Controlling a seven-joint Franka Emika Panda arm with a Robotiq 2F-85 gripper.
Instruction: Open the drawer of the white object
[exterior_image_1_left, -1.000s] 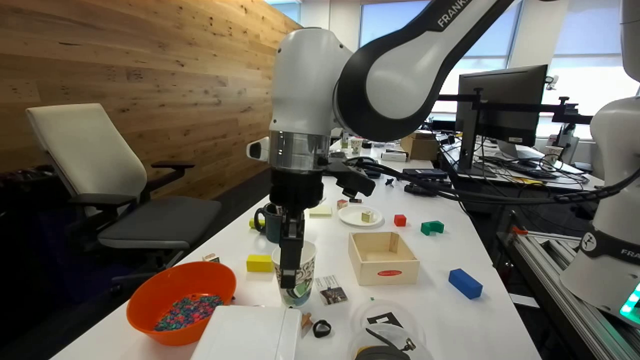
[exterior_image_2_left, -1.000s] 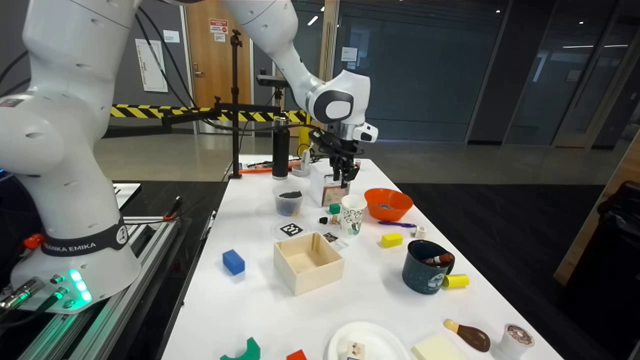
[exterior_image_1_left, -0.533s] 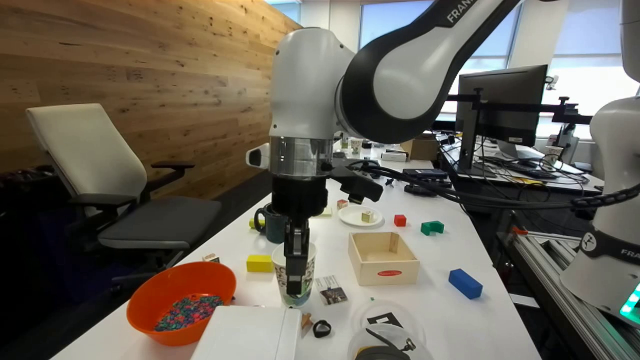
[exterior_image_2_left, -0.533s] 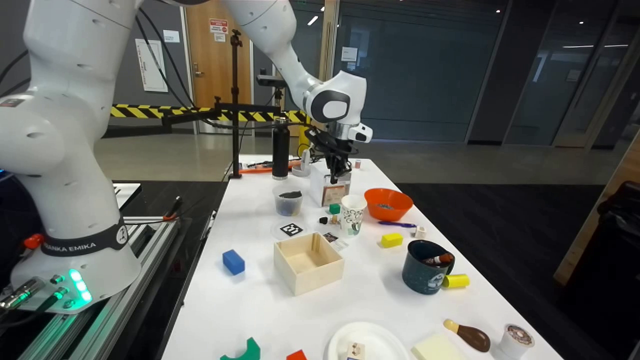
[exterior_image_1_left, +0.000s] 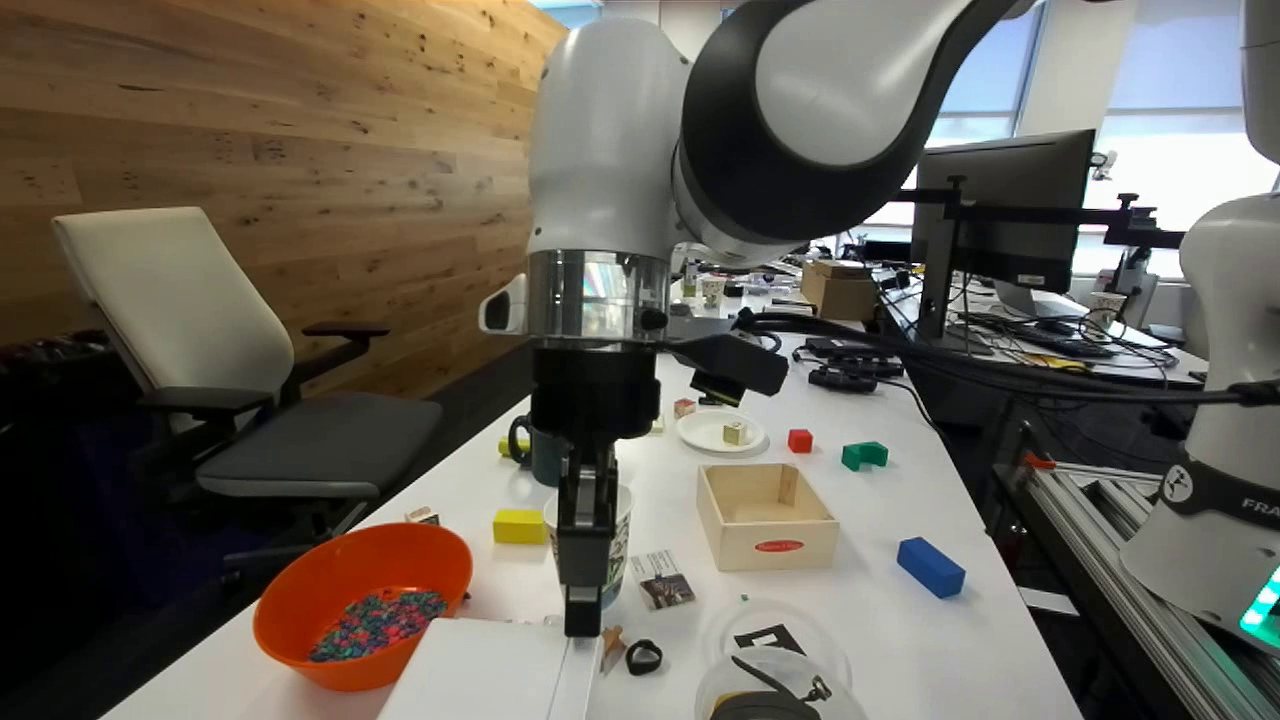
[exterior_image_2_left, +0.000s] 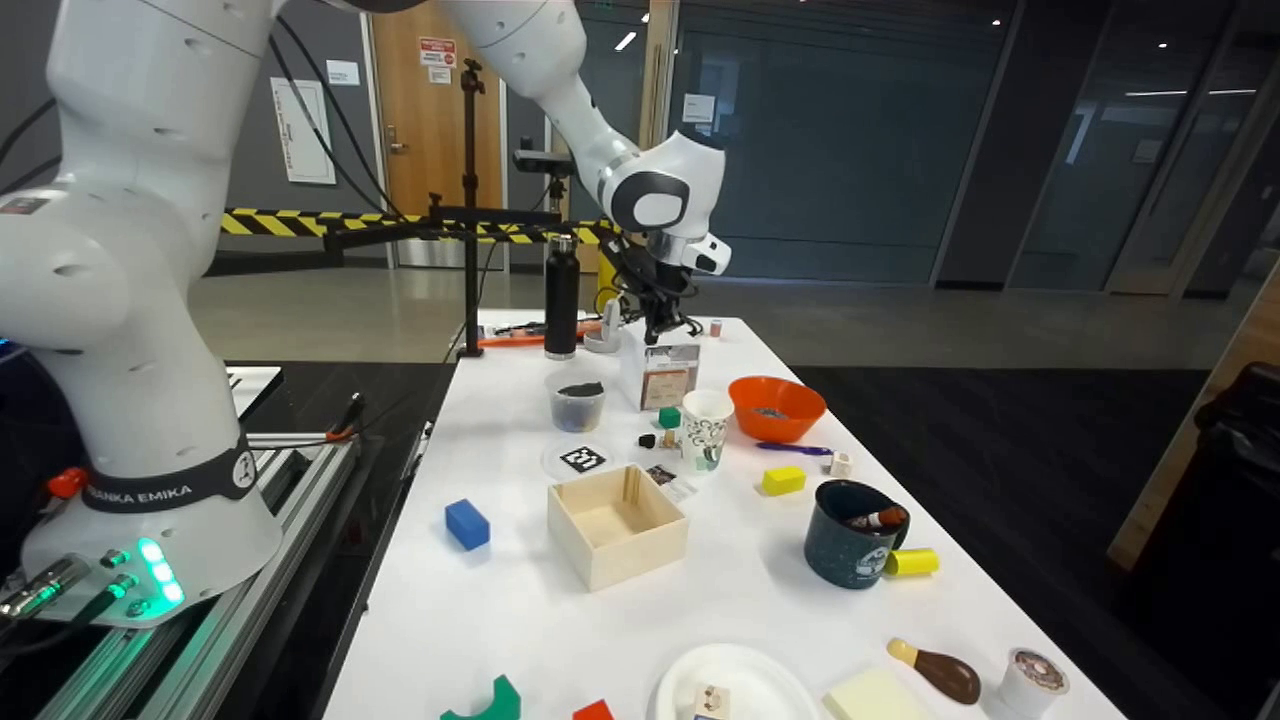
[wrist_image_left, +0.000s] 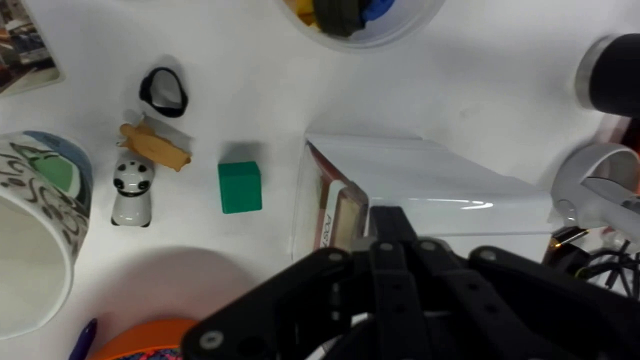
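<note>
Standing at front upper edge of white box (wrist_image_left: 445, 187) — claw (wrist_image_left: 392, 217), jaws together, contact unclear; placed, presumably, to hook its drawer, itself indistinct. Box: on worktop (exterior_image_1_left: 930, 650), near orange bowl (exterior_image_1_left: 350, 555).

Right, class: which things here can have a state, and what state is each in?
Gripper: shut
White object: cannot tell whether its drawer is open
Orange bowl: holding small coloured pieces
Wooden box: upright, open-topped
Paper cup: upright
Dark mug: upright, brown item inside
White plate: block on it
Yellow cylinder: on its side
Black bottle: upright
</note>
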